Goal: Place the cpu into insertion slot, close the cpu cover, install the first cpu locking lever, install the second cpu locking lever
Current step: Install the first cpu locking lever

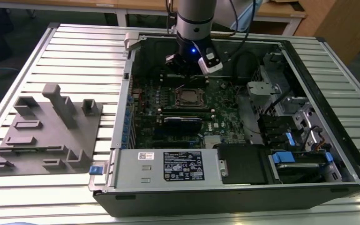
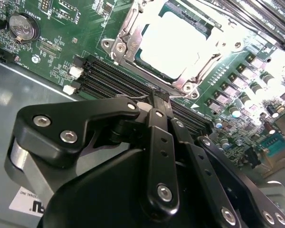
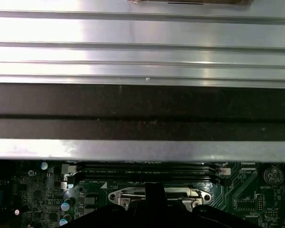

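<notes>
From my console I see the cpu lying flat in the insertion slot, near the middle of the green board and closer to the far wall of the computer case in the exterior view; the cpu cover lies down around it, its window framing the pale top; my gripper hangs just off the socket's edge, above the black memory slots; its fingers are drawn together into a narrow tip; I cannot tell whether they pinch anything.
</notes>
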Robot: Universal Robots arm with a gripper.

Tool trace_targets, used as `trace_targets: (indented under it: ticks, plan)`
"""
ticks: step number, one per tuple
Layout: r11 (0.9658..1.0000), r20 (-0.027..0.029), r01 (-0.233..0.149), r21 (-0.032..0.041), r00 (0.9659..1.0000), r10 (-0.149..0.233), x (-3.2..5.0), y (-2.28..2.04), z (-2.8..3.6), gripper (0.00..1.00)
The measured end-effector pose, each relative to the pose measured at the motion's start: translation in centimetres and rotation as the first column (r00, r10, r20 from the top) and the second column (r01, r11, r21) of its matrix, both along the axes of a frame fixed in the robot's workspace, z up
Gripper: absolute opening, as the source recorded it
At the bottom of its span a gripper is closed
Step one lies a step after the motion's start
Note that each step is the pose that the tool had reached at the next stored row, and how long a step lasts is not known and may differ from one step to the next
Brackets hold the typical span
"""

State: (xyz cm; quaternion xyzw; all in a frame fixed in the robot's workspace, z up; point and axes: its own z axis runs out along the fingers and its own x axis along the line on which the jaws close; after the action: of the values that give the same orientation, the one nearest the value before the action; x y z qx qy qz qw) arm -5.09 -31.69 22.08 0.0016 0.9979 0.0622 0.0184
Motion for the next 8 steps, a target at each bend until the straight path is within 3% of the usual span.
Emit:
trace_targets:
  ticks: [8]
  plan:
    - [1.0000, -0.0001, 0.000, -0.0003, 1.0000, 0.000, 0.45, 0.00, -0.40, 0.11]
